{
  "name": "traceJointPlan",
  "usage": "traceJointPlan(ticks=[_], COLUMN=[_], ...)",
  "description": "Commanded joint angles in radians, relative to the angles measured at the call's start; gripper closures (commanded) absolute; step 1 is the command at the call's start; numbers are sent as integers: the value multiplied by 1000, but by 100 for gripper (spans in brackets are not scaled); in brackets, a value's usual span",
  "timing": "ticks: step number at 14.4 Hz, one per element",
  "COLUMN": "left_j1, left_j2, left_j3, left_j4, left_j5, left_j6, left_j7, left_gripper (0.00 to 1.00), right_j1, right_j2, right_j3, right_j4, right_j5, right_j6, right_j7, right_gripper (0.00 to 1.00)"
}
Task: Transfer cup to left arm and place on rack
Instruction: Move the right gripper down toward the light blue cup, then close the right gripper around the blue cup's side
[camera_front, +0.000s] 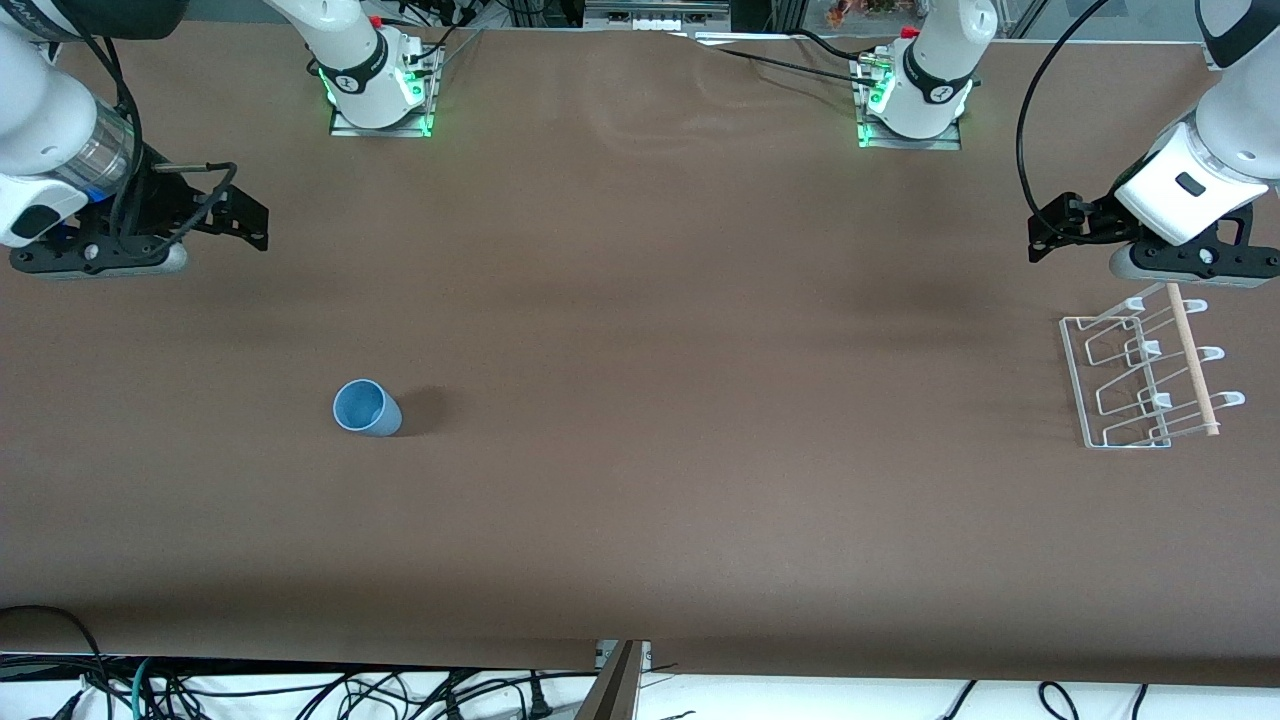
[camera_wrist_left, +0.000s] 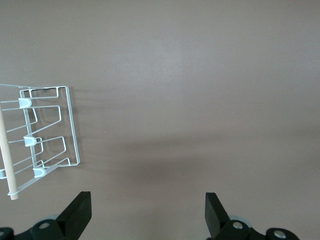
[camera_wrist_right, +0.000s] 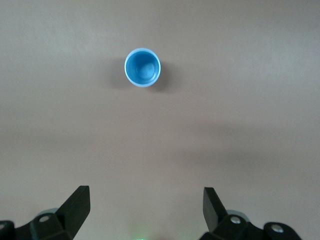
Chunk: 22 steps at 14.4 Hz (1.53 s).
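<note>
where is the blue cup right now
The cup stands upright on the bare table toward the right arm's end, nearer the front camera than the right gripper, with nothing touching it; the rack sits at the left arm's end.

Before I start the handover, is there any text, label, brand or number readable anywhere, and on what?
No legible text in any view.
Round dark marks on the collars at the right arm's base and the left arm's base: too small to read.
Cup, rack, table, left gripper and right gripper: no markings visible.
</note>
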Motion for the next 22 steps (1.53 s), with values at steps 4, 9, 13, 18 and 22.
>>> traceJointPlan(ticks=[4, 9, 13, 18, 22], left_j1=[3, 3, 3, 3, 3], left_j2=[13, 13, 13, 13, 13], left_j3=[0, 0, 0, 0, 0], left_j4=[30, 30, 30, 30, 30], left_j5=[-10, -10, -10, -10, -10], left_j6=[-23, -25, -23, -23, -23], left_j7=[-7, -7, -7, -5, -2], left_gripper=[0, 0, 0, 0, 0], right_j1=[-18, -24, -29, -29, -27], right_j2=[116, 311, 431, 497, 560], right_j3=[-1, -27, -27, -28, -28], right_j4=[-26, -35, -35, -23, 6], right_j5=[-13, -7, -5, -10, -8], right_j6=[45, 236, 404, 521, 551], right_j7=[-2, -108, -108, -111, -108], right_gripper=[1, 2, 2, 2, 2])
